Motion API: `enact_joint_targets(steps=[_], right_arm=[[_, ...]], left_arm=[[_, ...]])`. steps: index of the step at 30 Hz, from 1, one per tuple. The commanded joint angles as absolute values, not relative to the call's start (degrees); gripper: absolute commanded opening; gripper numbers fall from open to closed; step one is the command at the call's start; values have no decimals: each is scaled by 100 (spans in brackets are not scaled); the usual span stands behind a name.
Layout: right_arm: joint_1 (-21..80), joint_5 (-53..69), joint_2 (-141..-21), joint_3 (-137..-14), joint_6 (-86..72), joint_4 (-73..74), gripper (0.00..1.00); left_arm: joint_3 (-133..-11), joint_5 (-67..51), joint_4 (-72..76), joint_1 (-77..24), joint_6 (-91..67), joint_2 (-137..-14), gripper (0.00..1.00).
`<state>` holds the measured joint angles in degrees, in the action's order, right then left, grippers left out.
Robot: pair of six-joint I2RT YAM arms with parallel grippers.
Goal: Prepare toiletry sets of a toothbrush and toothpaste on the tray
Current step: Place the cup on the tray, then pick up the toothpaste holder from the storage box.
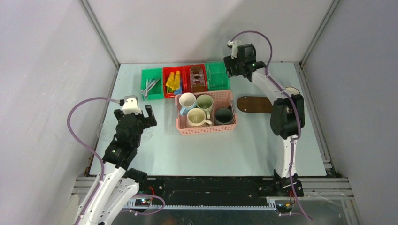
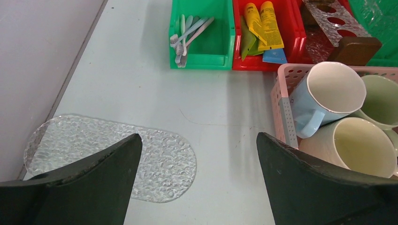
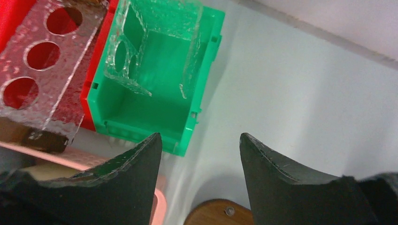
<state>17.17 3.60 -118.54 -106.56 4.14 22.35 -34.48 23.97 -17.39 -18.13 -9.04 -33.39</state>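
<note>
Brown wooden tray [image 3: 218,213] lies nearer the robot's base than the right pincer [image 3: 201,137], whose jaws stand apart and empty over the green bin [image 3: 141,112] edge; descending here risks snagging its clear perforated insert [image 3: 159,42] rather than any task item.

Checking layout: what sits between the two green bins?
In the top view: a red tube bin with toothpaste tubes, then a red rack bin with a holed rack.

A robotics lab test cell: plain grey wall panels [image 1: 187,28] in aluminium framing [image 1: 100,35] enclose a pale surface [image 1: 211,150].
</note>
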Motion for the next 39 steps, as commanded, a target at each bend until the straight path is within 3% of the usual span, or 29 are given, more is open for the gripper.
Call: enact_joint_targets(steps=[1, 17, 21, 23, 25, 31, 39], right_arm=[[1869, 146, -12287, -11145, 159, 1556, 64], [2083, 53, -13750, -12149, -280, 916, 48], [2089, 45, -13904, -12240, -332, 870, 36], [2090, 33, -13915, -12236, -360, 847, 24], [2087, 28, -13876, -12215, -410, 847, 14], [2096, 1, -13342, -11792, -477, 604, 0], [2091, -206, -12287, -11069, -502, 246, 0]], left_arm=[[-3454, 2512, -1673, -1801, -1014, -3399, 100], [-3469, 2458, -1669, -1854, -1020, -3723, 100], [-3463, 2446, -1677, -1866, -1011, -3744, 100], [-3459, 2441, -1684, -1869, -1006, -3743, 100], [-3459, 2431, -1680, -1876, -1004, -3737, 100], [-3454, 2384, -1673, -1877, -978, -3717, 100], [-3428, 2228, -1610, -1879, -945, -3571, 100]])
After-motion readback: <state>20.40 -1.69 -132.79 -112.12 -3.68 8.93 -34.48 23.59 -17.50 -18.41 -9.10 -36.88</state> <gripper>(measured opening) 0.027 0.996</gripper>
